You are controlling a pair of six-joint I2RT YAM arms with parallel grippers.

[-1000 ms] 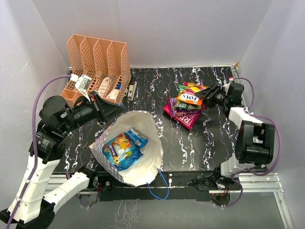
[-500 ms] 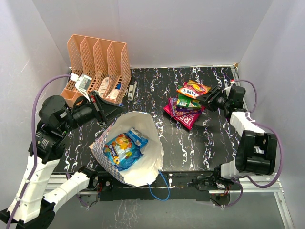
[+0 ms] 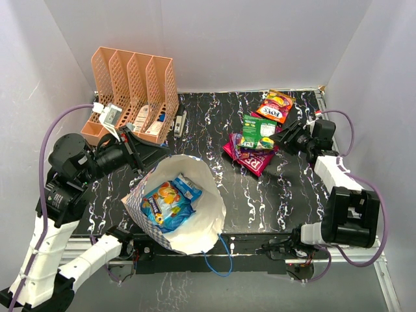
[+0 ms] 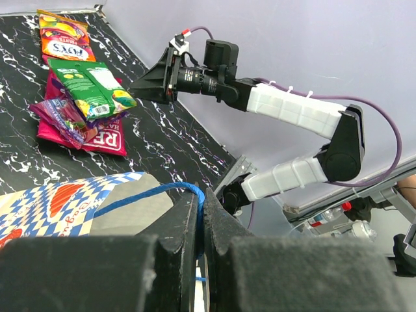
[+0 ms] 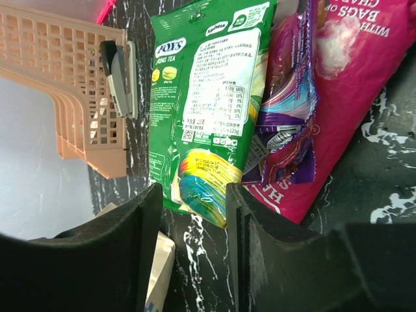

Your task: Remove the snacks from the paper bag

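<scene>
Glossy snacks (image 3: 259,132); matt paper bag (image 3: 205,214); peach plastic rack (image 3: 133,84).

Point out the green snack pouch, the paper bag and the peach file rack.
green snack pouch (image 5: 208,97): right wrist view, its white printed panel.
paper bag (image 3: 207,221): top external view, its cream inner wall.
file rack (image 3: 133,81): top external view, a slotted divider.

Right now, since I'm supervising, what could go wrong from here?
The left claw holds the paper bag by its blue cord; the bag could tip or sag over the blue pouch still inside. The right claw straddles an end of the green pouch, jaws apart; advancing could shove the pile.
</scene>
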